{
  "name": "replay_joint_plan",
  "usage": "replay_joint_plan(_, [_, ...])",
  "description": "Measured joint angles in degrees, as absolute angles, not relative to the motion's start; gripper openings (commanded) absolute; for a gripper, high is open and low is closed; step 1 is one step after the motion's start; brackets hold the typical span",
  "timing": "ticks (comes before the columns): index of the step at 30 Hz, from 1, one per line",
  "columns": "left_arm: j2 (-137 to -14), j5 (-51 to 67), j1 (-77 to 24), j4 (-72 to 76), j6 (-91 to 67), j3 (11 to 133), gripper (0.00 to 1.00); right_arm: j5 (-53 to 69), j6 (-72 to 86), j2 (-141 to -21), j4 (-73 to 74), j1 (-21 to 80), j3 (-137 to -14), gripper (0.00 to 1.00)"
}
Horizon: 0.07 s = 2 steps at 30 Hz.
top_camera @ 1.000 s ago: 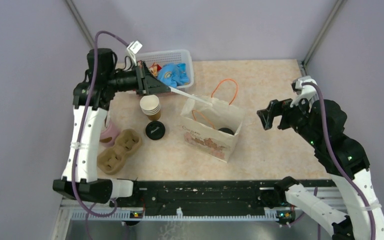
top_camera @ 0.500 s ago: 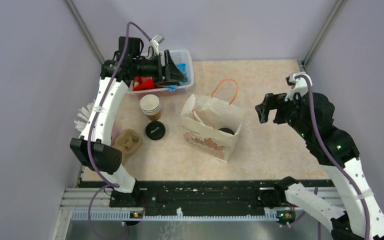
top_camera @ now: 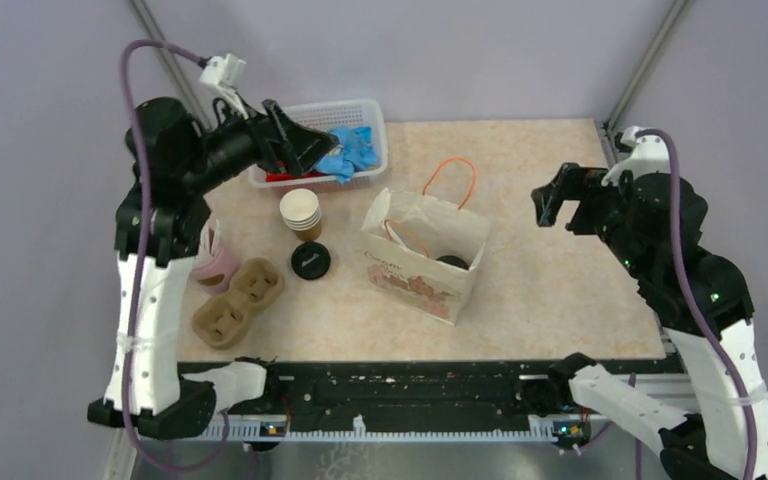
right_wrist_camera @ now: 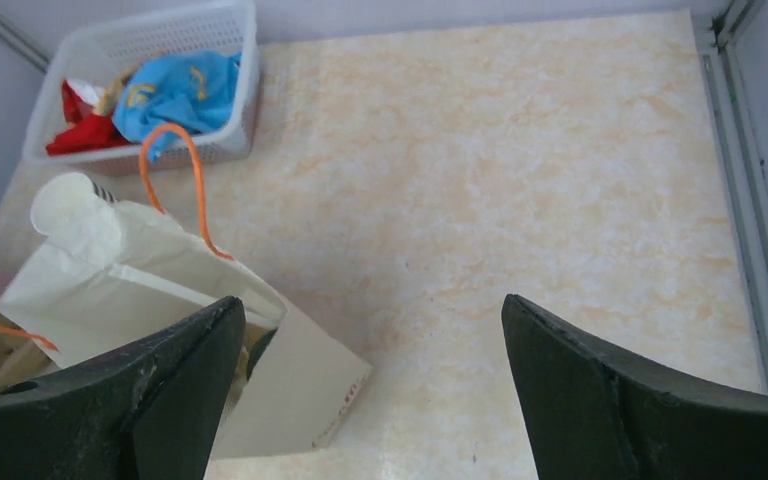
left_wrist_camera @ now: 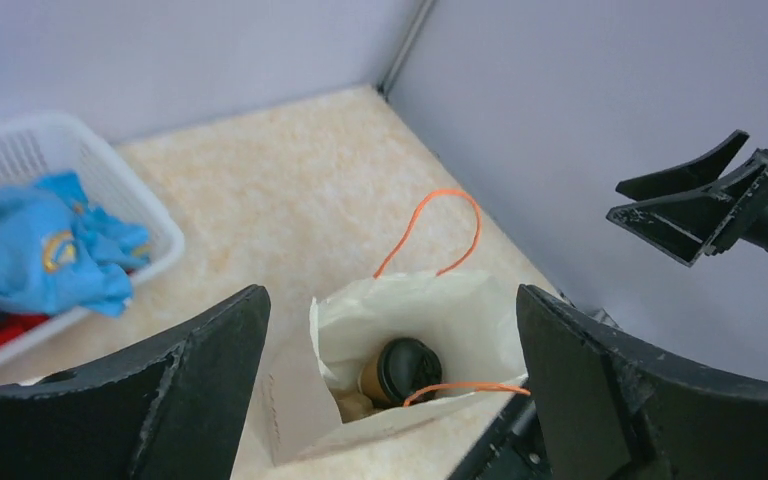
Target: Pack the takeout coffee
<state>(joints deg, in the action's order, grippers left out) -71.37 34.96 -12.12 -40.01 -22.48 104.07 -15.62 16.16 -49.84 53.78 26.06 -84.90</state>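
Note:
The takeout coffee [left_wrist_camera: 407, 369], a brown paper cup with a black lid, lies tilted inside the open white paper bag [left_wrist_camera: 300, 400]; from above only its dark lid [top_camera: 450, 262] shows in the bag [top_camera: 410, 270]. My left gripper [top_camera: 318, 150] hangs open over the basket, up and to the left of the bag. In its wrist view the left gripper [left_wrist_camera: 390, 298] frames the bag's mouth with nothing between its fingers. My right gripper [top_camera: 545, 205] is open and empty, right of the bag; the right wrist view has the right gripper [right_wrist_camera: 370, 305] above bare table beside the bag [right_wrist_camera: 290, 380].
A white basket [top_camera: 372, 112] of coloured packets stands at the back left. A stack of lidless cups [top_camera: 300, 212], a loose black lid [top_camera: 310, 261], a brown cup carrier [top_camera: 238, 302] and a pink object [top_camera: 218, 265] lie left of the bag. Orange handles [top_camera: 450, 180] stick up from the bag.
My left gripper went from shut to open and drew back from the bag's rim toward the basket; the white strip it held is gone from its jaws. The right arm shifted slightly right.

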Motion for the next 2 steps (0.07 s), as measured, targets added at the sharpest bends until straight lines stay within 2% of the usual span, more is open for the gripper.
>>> replay_joint_plan(2, [-67.99, 33.32, -12.12, -37.63, -21.65, 103.98, 0.99, -15.66, 16.14, -49.45, 52.82, 26.06, -85.69, 0.99])
